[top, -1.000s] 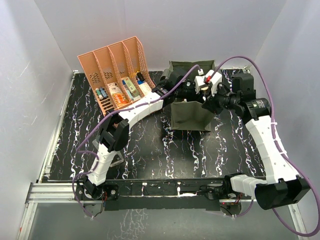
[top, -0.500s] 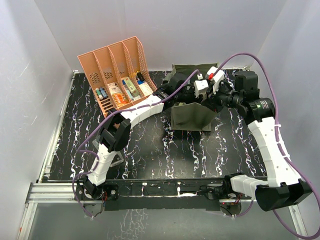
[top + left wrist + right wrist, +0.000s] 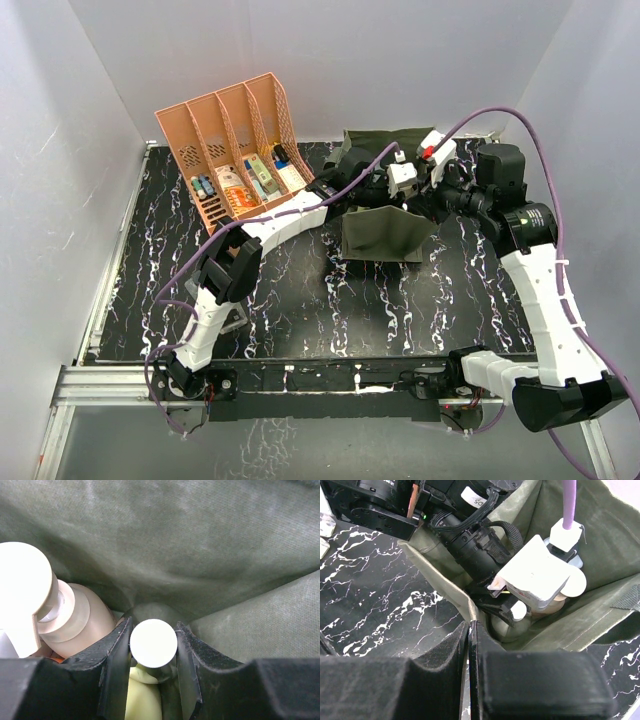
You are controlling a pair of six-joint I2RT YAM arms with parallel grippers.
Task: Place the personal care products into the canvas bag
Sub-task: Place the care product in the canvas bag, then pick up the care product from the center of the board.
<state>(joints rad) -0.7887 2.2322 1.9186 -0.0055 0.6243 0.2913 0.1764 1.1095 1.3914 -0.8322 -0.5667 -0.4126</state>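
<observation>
The olive canvas bag (image 3: 383, 236) stands upright at the back of the table, its front panel sagging. My left gripper (image 3: 152, 626) is down inside the bag (image 3: 200, 545), shut on the white cap of the yellow white-capped bottle (image 3: 153, 643). Beside it stands the tan pump bottle (image 3: 80, 617). My right gripper (image 3: 470, 625) is shut on the bag's rim (image 3: 451, 592) and looks into the opening, where the left wrist (image 3: 470, 545) and the white cap (image 3: 518, 610) show. A pair of small dark-capped bottles (image 3: 202, 186) lies in the rack.
A salmon-orange slotted rack (image 3: 225, 125) stands at the back left with small boxes and tubes (image 3: 250, 178) in its compartments. Grey walls close in the table on three sides. The left arm's purple cable (image 3: 355, 170) runs over the bag.
My right gripper has moved back and to the right with the bag's rim, and the bag still stands upright. The left gripper has stayed inside it.
</observation>
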